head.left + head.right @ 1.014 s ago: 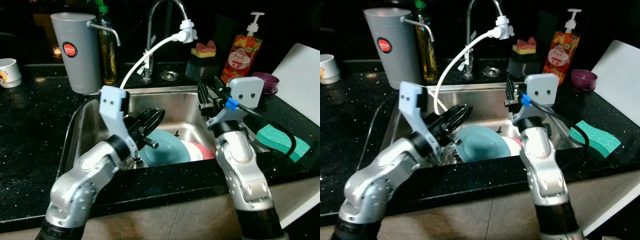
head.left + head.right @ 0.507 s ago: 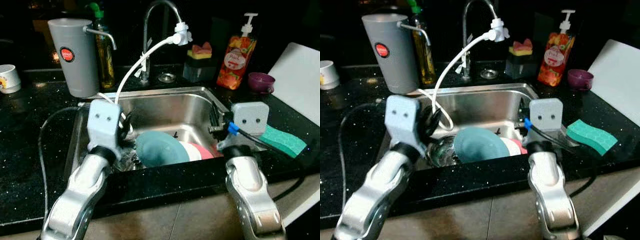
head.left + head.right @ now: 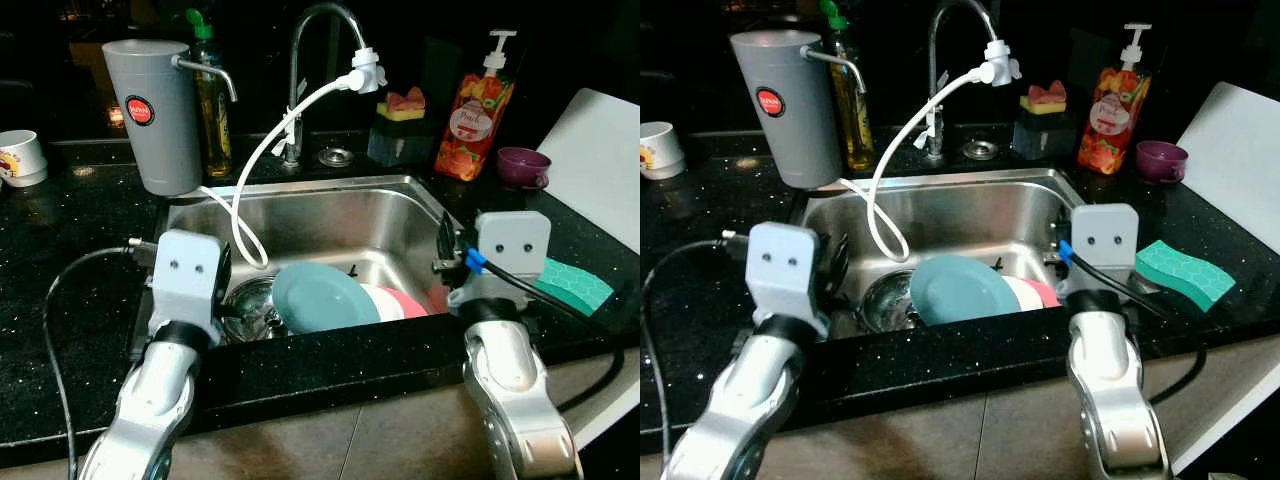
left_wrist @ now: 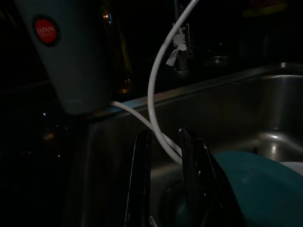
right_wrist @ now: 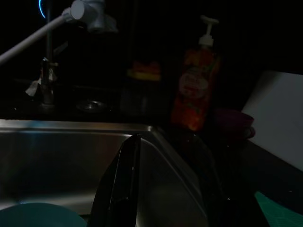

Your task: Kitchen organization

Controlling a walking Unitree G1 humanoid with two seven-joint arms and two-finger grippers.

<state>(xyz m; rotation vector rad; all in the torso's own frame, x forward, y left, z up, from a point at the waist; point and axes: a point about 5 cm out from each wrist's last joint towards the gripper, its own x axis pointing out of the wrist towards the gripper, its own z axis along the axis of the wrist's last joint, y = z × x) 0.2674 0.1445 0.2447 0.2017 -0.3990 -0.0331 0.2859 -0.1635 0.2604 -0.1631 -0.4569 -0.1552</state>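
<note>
1. Left eye view: teal plate (image 3: 318,297) leans on edge in the sink (image 3: 330,210), pink plate (image 3: 408,300) behind it

2. Left gripper (image 4: 165,177) — fingers slightly parted, empty — hovers beside the white hose (image 4: 158,85)

3. Right gripper (image 5: 163,184), parted and empty, draws back from the sink, avoiding the hose

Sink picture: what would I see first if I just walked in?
Probably the teal plate standing in the shiny sink, with pink plates behind it. Next, the white hose looping down from the tap, and the orange soap bottle behind the sink on the right.
</note>
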